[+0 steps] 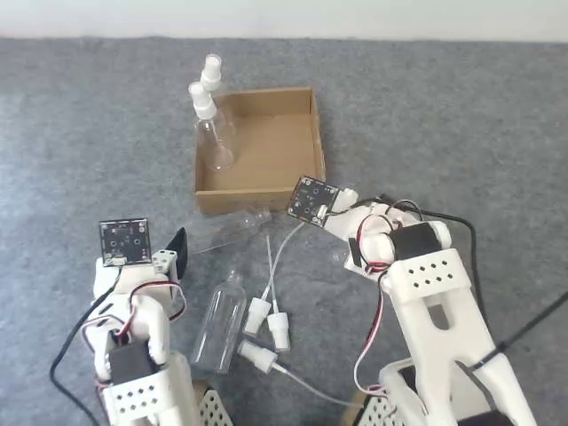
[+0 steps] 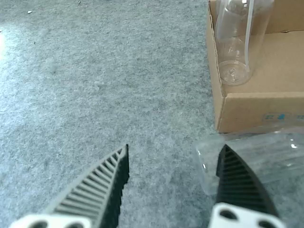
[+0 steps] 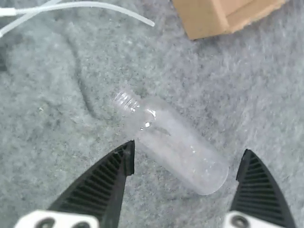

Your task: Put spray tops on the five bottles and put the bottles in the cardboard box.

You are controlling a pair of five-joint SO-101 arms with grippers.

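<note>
High: two capped bottles (image 1: pixel 216 142) stand in the cardboard box (image 1: pixel 248 201); left wrist: my left pincer (image 2: pixel 174 148) is apart, a loose bottle (image 2: pixel 266 154) lying crosswise at one fingertip; right wrist: my right pincer (image 3: pixel 188 149) is apart, straddling a capless bottle (image 3: pixel 168 140) that lies diagonally, neck pointing away.

High overhead, 2 wrists close; cardboard box (image 1: pixel 248 200) shared.

My fingers (image 3: pixel 102 185) are ribbed black plastic, the bottle (image 3: pixel 175 142) shiny clear plastic, the box (image 1: pixel 257 201) dull cardboard, the carpet (image 1: pixel 89 115) fuzzy.
</note>
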